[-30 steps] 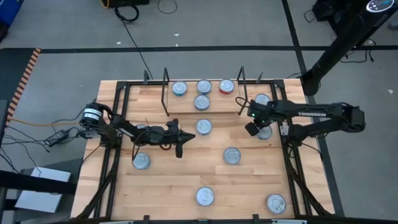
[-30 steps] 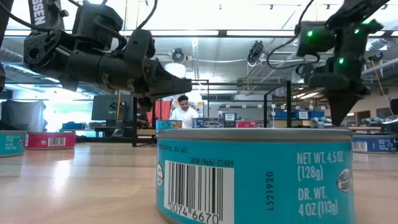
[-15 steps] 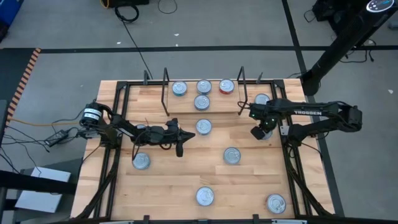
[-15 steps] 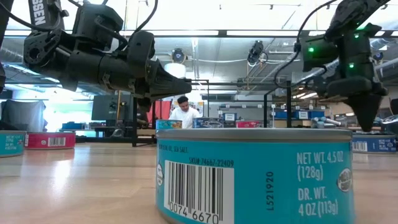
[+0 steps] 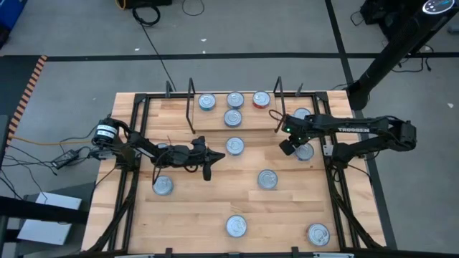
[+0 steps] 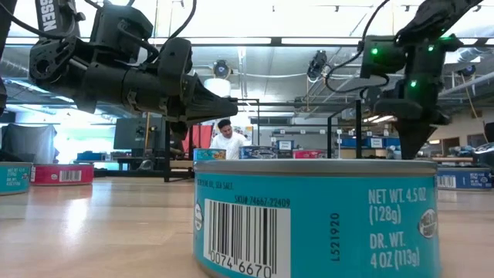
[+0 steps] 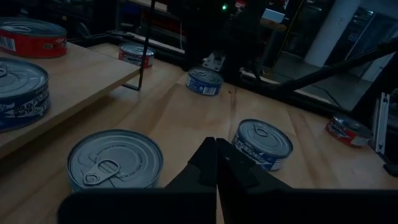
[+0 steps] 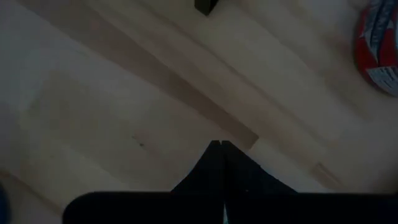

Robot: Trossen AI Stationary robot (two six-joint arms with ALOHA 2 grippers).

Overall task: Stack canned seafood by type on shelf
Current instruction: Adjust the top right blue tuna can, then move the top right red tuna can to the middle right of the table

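Shifted a little toward the table's middle since half a second ago: the right arm's dark two-finger gripper (image 5: 287, 147), now hovering just off the right end of the narrow light-wood shelf with thin black wire uprights (image 5: 247, 120), fingers pressed together and empty, pointing down at bare wood in its wrist view (image 8: 221, 149). Unmoved meanwhile: the left arm's dark two-finger gripper (image 5: 206, 173), lying low over the table left of centre, fingers likewise pressed together around nothing (image 7: 216, 163).

On the shelf: four small flat round tins with shiny silver lids, three in a back row (image 5: 235, 99), the rightmost with a red side label (image 5: 261, 99), and one in front (image 5: 232, 117). Just off the shelf's front edge on the big wooden tabletop (image 5: 193, 208): another silver-lidded tin (image 5: 234, 146). Near the right gripper: one tin beside the right upright (image 5: 302, 115), one partly under the arm (image 5: 306, 152). Farther forward: tins at centre-right (image 5: 267, 179), front centre (image 5: 237, 226), front right (image 5: 318, 233) and left (image 5: 163, 185). Filling the low view: a blue-labelled tin with a barcode (image 6: 316, 216).
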